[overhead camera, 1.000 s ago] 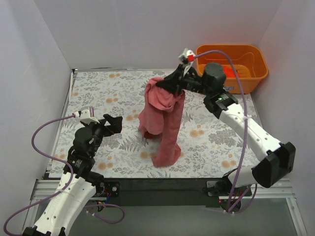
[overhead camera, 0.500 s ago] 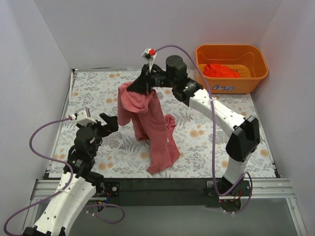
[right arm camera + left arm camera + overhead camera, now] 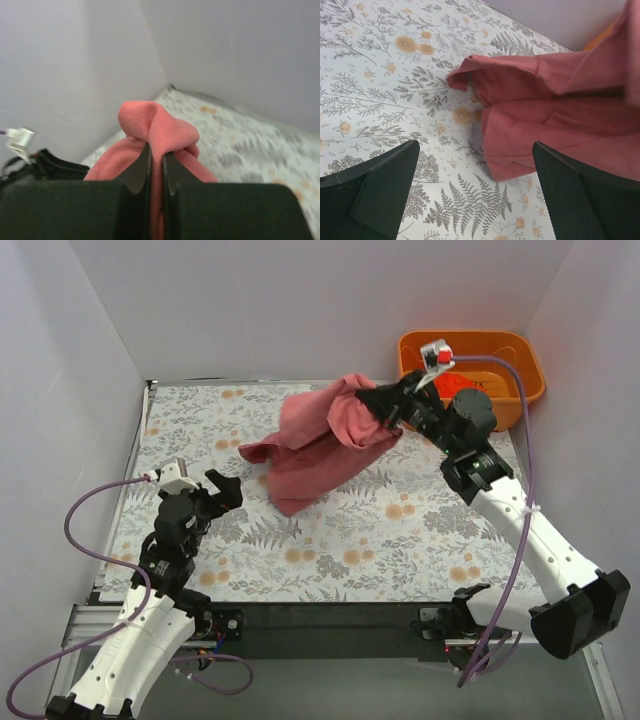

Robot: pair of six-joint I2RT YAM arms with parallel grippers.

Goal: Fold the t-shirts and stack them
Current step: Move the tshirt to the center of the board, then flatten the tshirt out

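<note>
Slippage first: only a narrow ridge of the pink-red t-shirt (image 3: 157, 125) pinched between the right jaws, pressed together on it, high over the far right of the tabletop (image 3: 400, 530). Likely to pull free under the cloth's own weight or on a quick swing.

Drapes from that pinch leftward and down, with the lower edge and one sleeve resting on the tabletop near its far middle, bunched rather than spread. Risks landing as a heap if released here, with creases trapped underneath.

Left jaws spread wide, holding nothing, low over the near left of the tabletop, close to the trailing hem but apart from it. Risks biting two layers instead of one edge on closing there.

Also a chance of knocking the orange basket (image 3: 528, 368) with the right arm (image 3: 500, 500), just in front of it, or of catching cloth on its rim.

Counted: two t-shirts, one pink-red, partly lifted, and one orange-red t-shirt (image 3: 466, 386) lying in the basket, mostly hidden behind the right arm. One basket. Two arms, two sets of jaws. No fold made yet, no stack begun.
</note>
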